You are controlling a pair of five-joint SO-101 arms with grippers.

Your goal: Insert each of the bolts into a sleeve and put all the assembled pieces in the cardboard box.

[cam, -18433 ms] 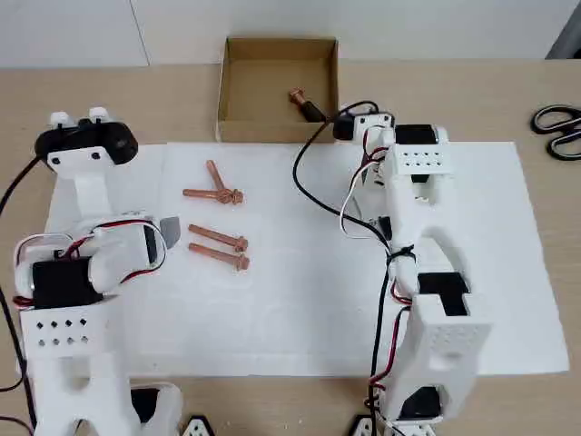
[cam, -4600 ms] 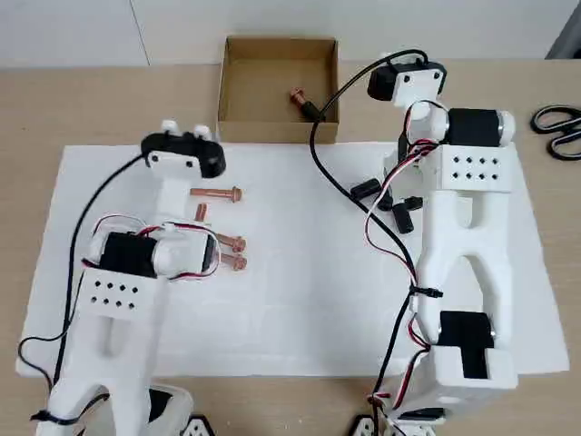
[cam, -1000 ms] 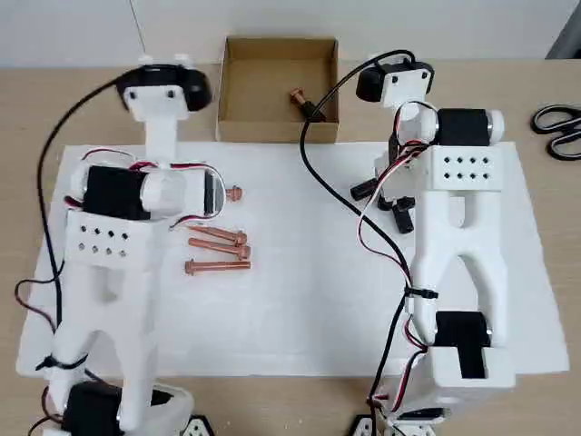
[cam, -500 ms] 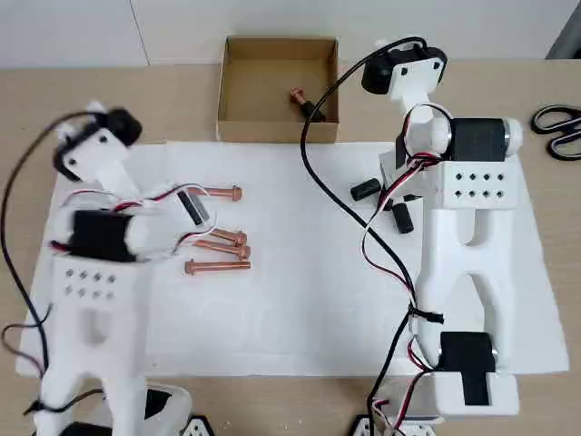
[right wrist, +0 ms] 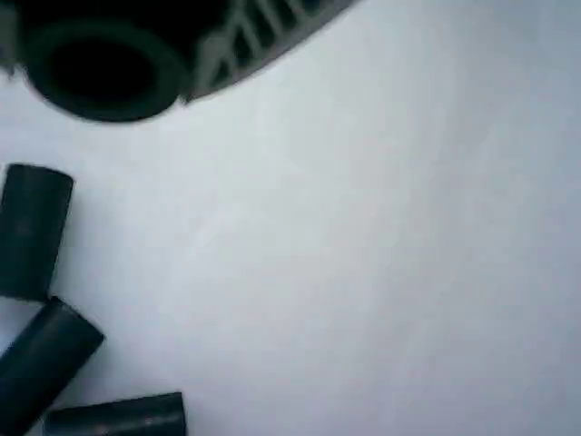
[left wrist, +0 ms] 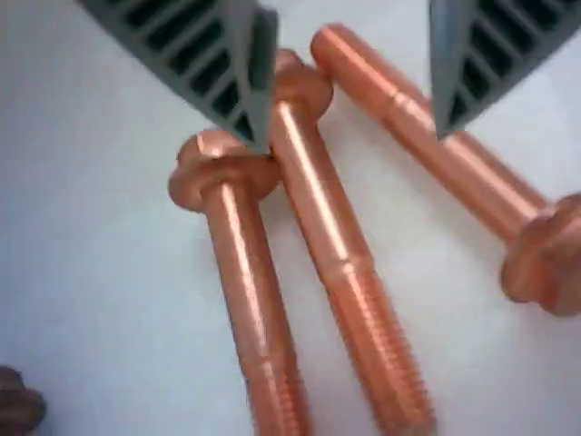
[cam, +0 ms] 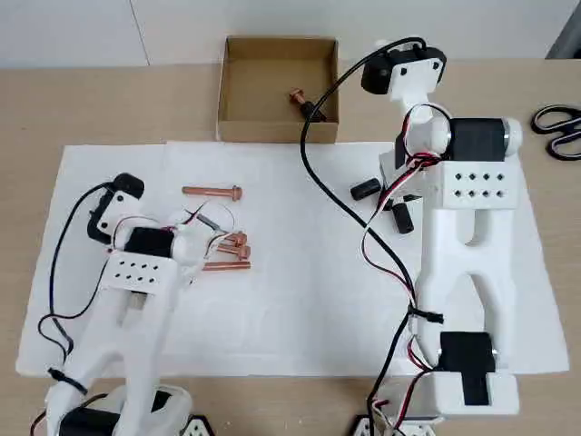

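When you look close in the left wrist view, three bolts (left wrist: 318, 227) lie side by side on the white sheet (cam: 300, 309). The left claw (left wrist: 349, 132) is wide open above them and holds nothing. The ends of two bolts sit in its gap. One grey fingertip (left wrist: 236, 73) is right at the head of the third.

The high view adds a fourth bolt (cam: 211, 191), alone and nearer the cardboard box (cam: 272, 130). Black sleeves (cam: 366, 189) lie by the right arm (cam: 467, 182).

Half a second ago the left arm (cam: 136, 272) stood taller; now it has dropped low over the bolts.
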